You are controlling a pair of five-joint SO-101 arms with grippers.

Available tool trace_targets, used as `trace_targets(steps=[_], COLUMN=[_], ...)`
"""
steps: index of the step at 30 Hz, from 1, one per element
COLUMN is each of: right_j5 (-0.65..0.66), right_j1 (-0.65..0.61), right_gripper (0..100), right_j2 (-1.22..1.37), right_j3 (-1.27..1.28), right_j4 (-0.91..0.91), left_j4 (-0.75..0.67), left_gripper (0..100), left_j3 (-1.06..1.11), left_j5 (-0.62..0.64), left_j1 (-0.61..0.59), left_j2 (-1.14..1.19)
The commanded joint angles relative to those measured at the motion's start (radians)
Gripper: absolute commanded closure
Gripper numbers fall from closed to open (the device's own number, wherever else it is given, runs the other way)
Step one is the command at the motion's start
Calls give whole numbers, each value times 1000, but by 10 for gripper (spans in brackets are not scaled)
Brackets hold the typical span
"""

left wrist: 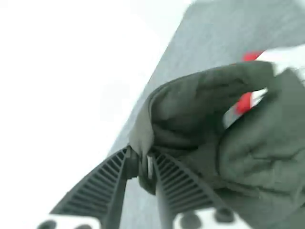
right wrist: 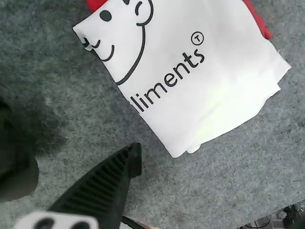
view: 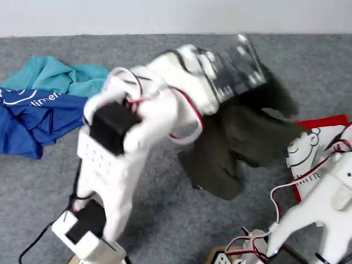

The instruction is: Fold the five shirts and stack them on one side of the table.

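Right by me, my right gripper point(right wrist: 129, 160) hovers over the grey surface point(right wrist: 57, 86), its fingers wide apart. Just beyond it lies the folded white shirt point(right wrist: 190, 71) with the cartoon face, resting on the red shirt point(right wrist: 255, 19), over at my right edge. Centre now: my left gripper point(left wrist: 143, 168) is raised and clamped tight on a fold of the dark green shirt point(left wrist: 228, 143), which hangs bunched from it over the middle of the surface. Further out on my left, the blue shirt point(view: 38, 118) sprawls crumpled, touching the teal shirt point(view: 60, 74) behind it. At the very back, a plain white wall point(view: 165, 16) meets the surface.
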Motion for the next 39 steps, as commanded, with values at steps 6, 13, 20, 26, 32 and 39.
trace_targets(steps=[6,13,20,26,32,39], right_j5=[12,15,120,124,187,199], right_j1=[-171,-653,-1073,-1241,-1311,-1354], right_gripper=[471,472,472,473,473,473], right_j2=[-30,-18,-19,-19,-19,10], right_j3=[-31,78,308,293,292,292], right_j4=[73,-5,-183,-203,-213,-325], left_j4=[-126,-385,-572,-582,-496,-476], left_gripper=[988,988,988,988,976,900], left_j3=[656,1122,1362,1259,1152,1079], left_j5=[-2,-5,-2,210,348,400], left_j1=[-170,-183,-250,-473,-565,-644], left_j2=[-31,-31,-38,-41,-41,-41])
